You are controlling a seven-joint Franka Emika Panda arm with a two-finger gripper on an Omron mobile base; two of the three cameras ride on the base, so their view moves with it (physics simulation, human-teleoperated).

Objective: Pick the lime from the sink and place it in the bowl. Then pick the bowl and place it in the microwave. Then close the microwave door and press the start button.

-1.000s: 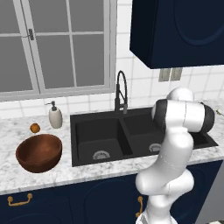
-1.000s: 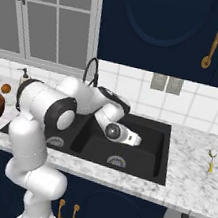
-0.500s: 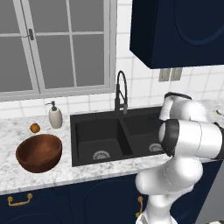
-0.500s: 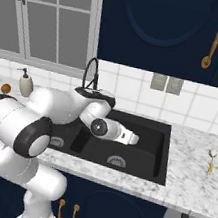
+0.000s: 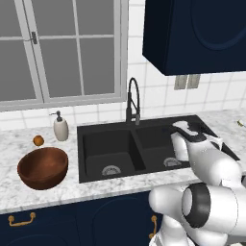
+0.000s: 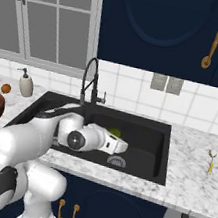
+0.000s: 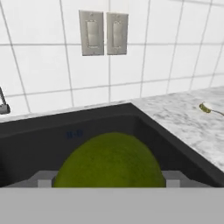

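Lime lower half cut off, hand fingertips on either side of it in the hand view.

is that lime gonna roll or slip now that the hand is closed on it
The lime looks round and smooth, but it is held up off the sink floor. It sits centred between the hand's fingers, already gripped. It probably stays firm, not squashy.

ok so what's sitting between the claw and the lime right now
Nothing. In the hand view the lime sits gripped in the claw, between the fingertips, bare black sink behind it.
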